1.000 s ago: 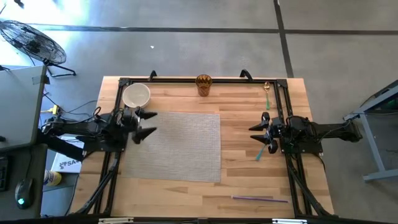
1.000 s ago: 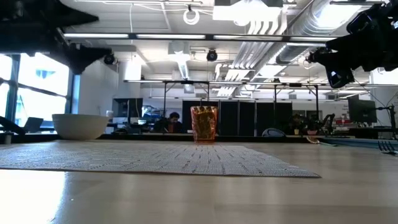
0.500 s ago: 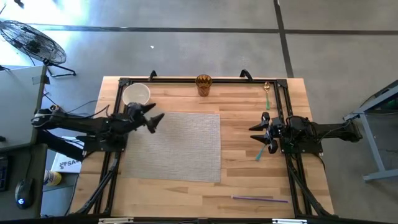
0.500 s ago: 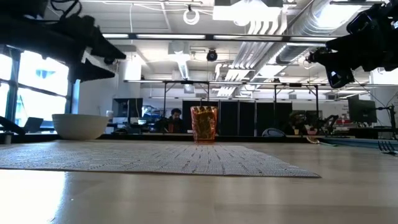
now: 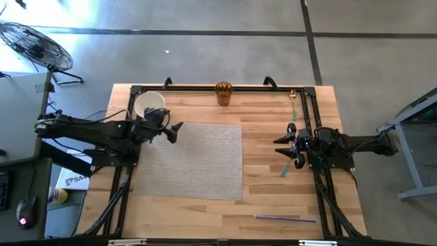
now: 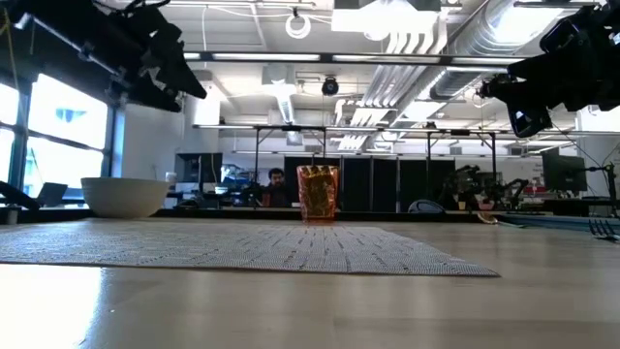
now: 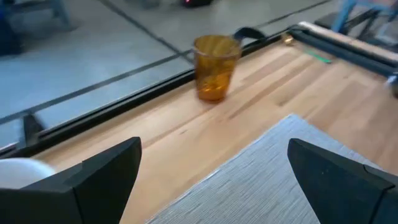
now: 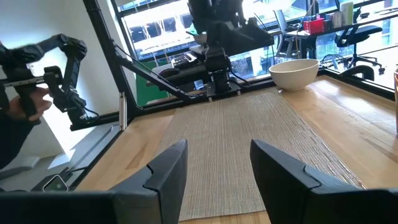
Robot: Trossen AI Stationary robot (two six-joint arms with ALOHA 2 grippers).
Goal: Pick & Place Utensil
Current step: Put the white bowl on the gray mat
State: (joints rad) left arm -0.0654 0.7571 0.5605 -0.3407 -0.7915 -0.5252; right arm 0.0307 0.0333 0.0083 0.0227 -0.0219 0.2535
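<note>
Three utensils lie flat on the wooden table: a gold spoon (image 5: 293,98) at the far right corner, a teal one (image 5: 285,167) next to the right arm, and a purple one (image 5: 285,218) along the near edge. My left gripper (image 5: 174,130) hovers open over the far left corner of the grey placemat (image 5: 191,160), next to the white bowl (image 5: 149,104). In its wrist view the left gripper (image 7: 214,149) points toward the amber cup (image 7: 214,66). My right gripper (image 5: 278,147) waits open above the table's right side, clear of the teal utensil.
The white bowl stands at the far left and the amber cup (image 5: 224,92) at the middle of the far edge. A black frame (image 5: 205,89) runs along the far edge and both sides. Bare wood (image 5: 263,143) lies between the placemat and the right arm.
My left gripper has moved level toward the far edge and has turned from pointing at the table's right side to pointing slantwise toward the amber cup. It has stayed open.
</note>
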